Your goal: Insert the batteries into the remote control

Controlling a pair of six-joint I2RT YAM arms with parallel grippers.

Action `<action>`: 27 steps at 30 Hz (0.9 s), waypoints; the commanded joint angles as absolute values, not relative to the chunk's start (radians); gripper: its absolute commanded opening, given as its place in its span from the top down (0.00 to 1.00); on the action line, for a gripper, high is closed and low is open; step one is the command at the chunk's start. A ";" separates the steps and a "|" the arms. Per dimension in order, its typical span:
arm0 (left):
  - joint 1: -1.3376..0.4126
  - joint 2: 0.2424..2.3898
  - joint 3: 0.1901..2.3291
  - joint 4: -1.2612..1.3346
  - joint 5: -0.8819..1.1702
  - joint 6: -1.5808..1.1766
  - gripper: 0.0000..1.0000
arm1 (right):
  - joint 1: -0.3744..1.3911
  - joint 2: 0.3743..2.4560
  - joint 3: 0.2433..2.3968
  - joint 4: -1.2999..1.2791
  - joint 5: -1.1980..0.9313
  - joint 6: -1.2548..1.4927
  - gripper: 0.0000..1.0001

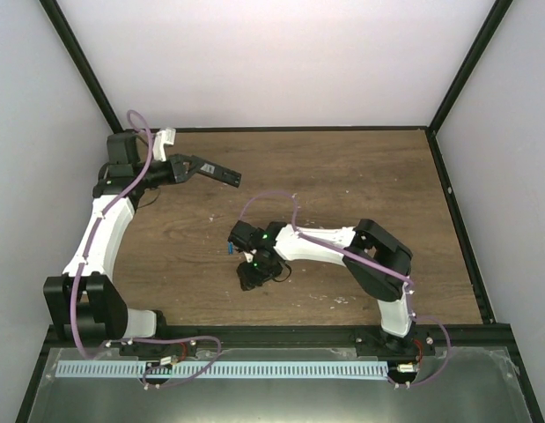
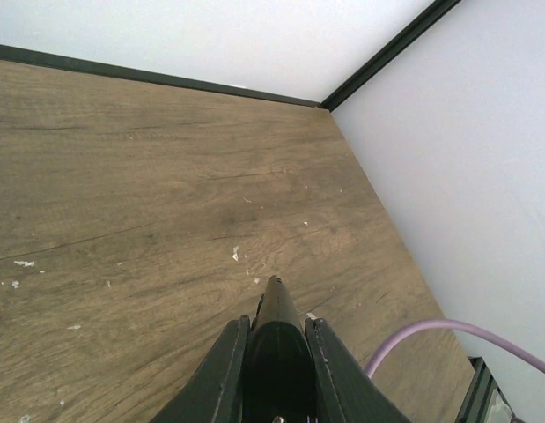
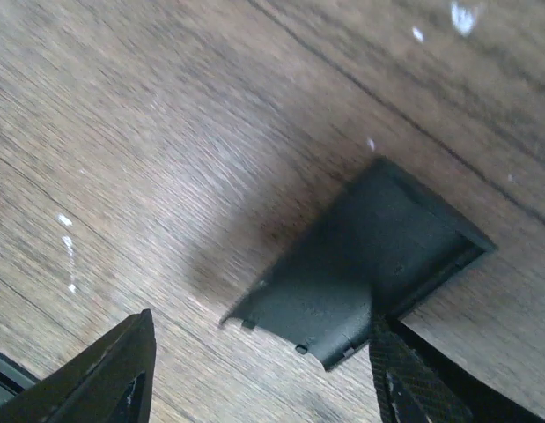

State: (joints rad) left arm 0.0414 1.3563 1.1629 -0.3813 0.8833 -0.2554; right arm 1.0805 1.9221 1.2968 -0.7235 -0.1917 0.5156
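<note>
Front-centre of the brown wood-grain bench (image 1: pixel 360 176): right end effector (image 3: pixel 259 339), textured black fingers spread wide, gripping nothing. Flat on the bench between those fingers, close against one of them: thin squarish black cover (image 3: pixel 360 256), matte, with small tabs along one edge. Just beyond, toward the left edge: one small blue cylindrical battery (image 1: pixel 230 248). Near the far left corner: left end effector (image 2: pixel 276 324) clamped tight on the slim black remote control (image 1: pixel 217 173), narrow tip projecting past the fingers.
</note>
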 commanded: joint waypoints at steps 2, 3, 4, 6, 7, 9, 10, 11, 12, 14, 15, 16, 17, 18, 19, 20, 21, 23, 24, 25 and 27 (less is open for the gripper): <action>0.045 1.324 1.159 -0.361 0.894 -0.247 1.00 | 1.103 1.938 1.372 -0.759 -0.125 0.532 0.41; 0.045 1.325 1.159 -0.359 0.895 -0.248 1.00 | 1.104 1.938 1.376 -0.761 -0.126 0.532 0.41; 0.045 1.325 1.159 -0.358 0.895 -0.248 1.00 | 1.104 1.938 1.377 -0.761 -0.124 0.534 0.41; 0.045 1.325 1.159 -0.355 0.897 -0.249 1.00 | 1.106 1.944 1.380 -0.768 -0.117 0.534 0.41; 0.045 1.327 1.159 -0.355 0.896 -0.250 1.00 | 1.106 1.948 1.382 -0.776 -0.111 0.537 0.41; 0.045 1.328 1.160 -0.352 0.897 -0.251 1.00 | 1.108 1.948 1.386 -0.788 -0.094 0.534 0.41; 0.045 1.328 1.160 -0.352 0.897 -0.251 1.00 | 1.108 1.944 1.385 -0.788 -0.092 0.534 0.41; 0.044 1.328 1.159 -0.350 0.897 -0.253 1.00 | 1.108 1.940 1.383 -0.785 -0.092 0.533 0.41; 0.045 1.330 1.159 -0.348 0.898 -0.254 1.00 | 1.108 1.938 1.383 -0.781 -0.093 0.532 0.41; 0.046 1.331 1.161 -0.345 0.899 -0.255 1.00 | 1.108 1.941 1.380 -0.774 -0.099 0.529 0.41; 0.045 1.331 1.161 -0.345 0.900 -0.256 1.00 | 1.109 1.947 1.379 -0.771 -0.101 0.526 0.41; 0.045 1.331 1.162 -0.345 0.899 -0.256 1.00 | 1.108 1.952 1.379 -0.769 -0.101 0.523 0.41; 0.045 1.331 1.162 -0.344 0.900 -0.257 1.00 | 1.109 1.953 1.379 -0.767 -0.101 0.519 0.41; 0.045 1.331 1.161 -0.343 0.900 -0.257 1.00 | 1.110 1.956 1.380 -0.768 -0.098 0.518 0.41; 0.045 1.331 1.162 -0.344 0.900 -0.256 1.00 | 1.112 1.953 1.384 -0.770 -0.095 0.516 0.41; 0.046 1.331 1.161 -0.344 0.898 -0.257 1.00 | 1.111 1.950 1.387 -0.774 -0.090 0.514 0.40; 0.045 1.332 1.162 -0.344 0.898 -0.257 1.00 | 1.112 1.946 1.393 -0.775 -0.084 0.513 0.40; 0.045 1.334 1.162 -0.343 0.898 -0.256 1.00 | 1.112 1.942 1.404 -0.778 -0.079 0.510 0.40; 0.045 1.336 1.164 -0.343 0.898 -0.255 1.00 | 1.111 1.943 1.410 -0.780 -0.080 0.506 0.40; 0.046 1.336 1.163 -0.344 0.897 -0.256 1.00 | 1.111 1.945 1.414 -0.780 -0.083 0.502 0.41; 0.045 1.339 1.163 -0.342 0.898 -0.256 1.00 | 1.112 1.950 1.421 -0.779 -0.089 0.494 0.40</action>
